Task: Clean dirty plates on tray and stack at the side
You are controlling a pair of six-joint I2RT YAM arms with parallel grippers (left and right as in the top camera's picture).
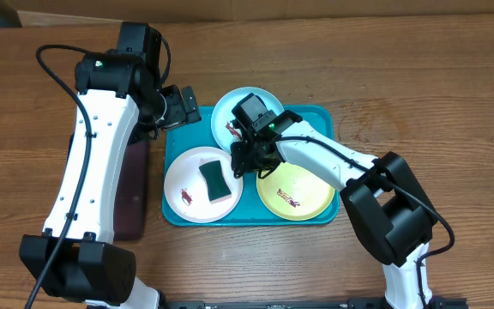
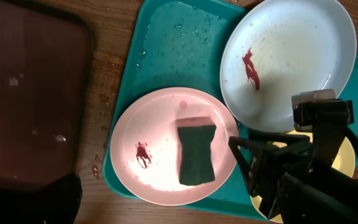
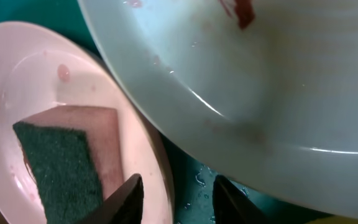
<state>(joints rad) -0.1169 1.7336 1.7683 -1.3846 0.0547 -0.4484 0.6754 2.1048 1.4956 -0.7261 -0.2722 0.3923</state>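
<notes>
The teal tray (image 1: 324, 116) holds three plates. The white plate (image 1: 187, 176) at the front left has a red smear and a green sponge (image 1: 215, 178) lying on it. The pale blue plate (image 1: 234, 107) at the back has a red smear. The yellow-green plate (image 1: 307, 193) at the front right is smeared too. My right gripper (image 1: 243, 154) is open and low over the white plate's right rim, its fingers (image 3: 179, 202) on either side of that rim, next to the sponge (image 3: 61, 168). My left gripper (image 1: 178, 107) is open and empty above the tray's back left corner.
A dark maroon tray (image 1: 131, 197) lies on the wooden table left of the teal tray, partly under my left arm; it also shows in the left wrist view (image 2: 30, 93). Water drops lie on the teal tray's bare back left part (image 2: 179, 43).
</notes>
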